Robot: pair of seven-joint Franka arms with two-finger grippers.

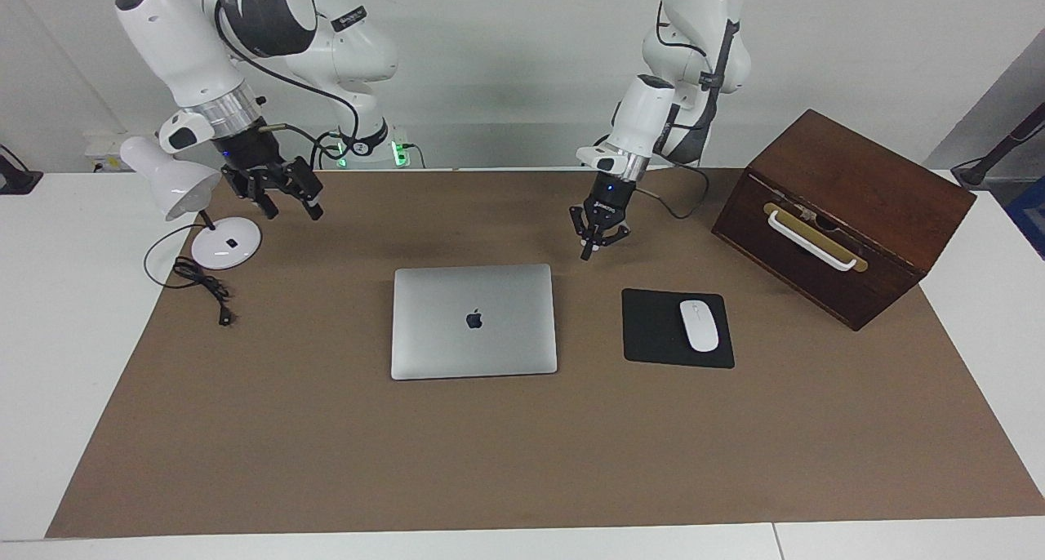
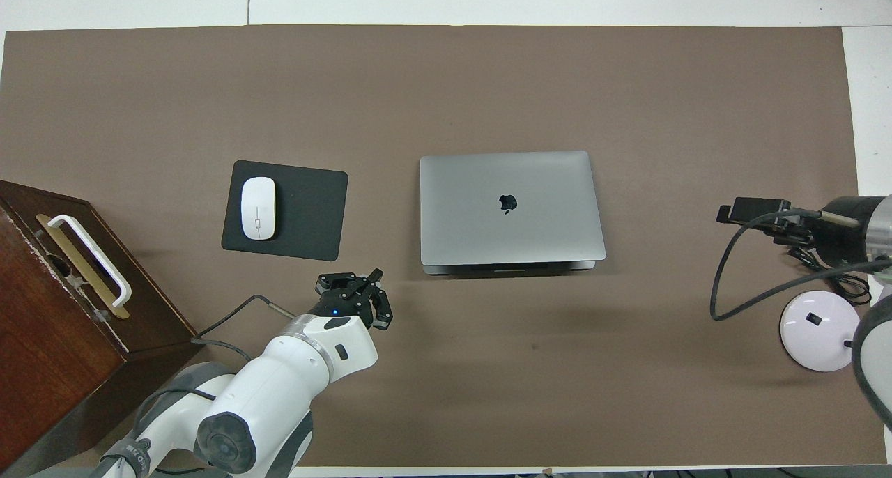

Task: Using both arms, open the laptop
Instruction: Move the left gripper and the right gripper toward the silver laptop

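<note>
the left end effector is hanging clenched, fingertips pinched together and grasping nothing, above the brown mat just beside the corner of the laptop that is nearest the robots on the left arm's end. the right end effector is hovering over the mat near the desk lamp, well apart from the laptop, its fingers spread and released, also carrying nothing. the laptop itself is lying flat in the middle of the table, lid fully down with the logo facing up, nothing touching it. the black mouse pad with the white mouse is sitting beside it toward the left arm's end, and the wooden box is standing farther out that way. judging from this, the task is only beginning: neither arm is making contact, the lid is not yet lifted, and steadying the base and raising the lid are both still to do.
</note>
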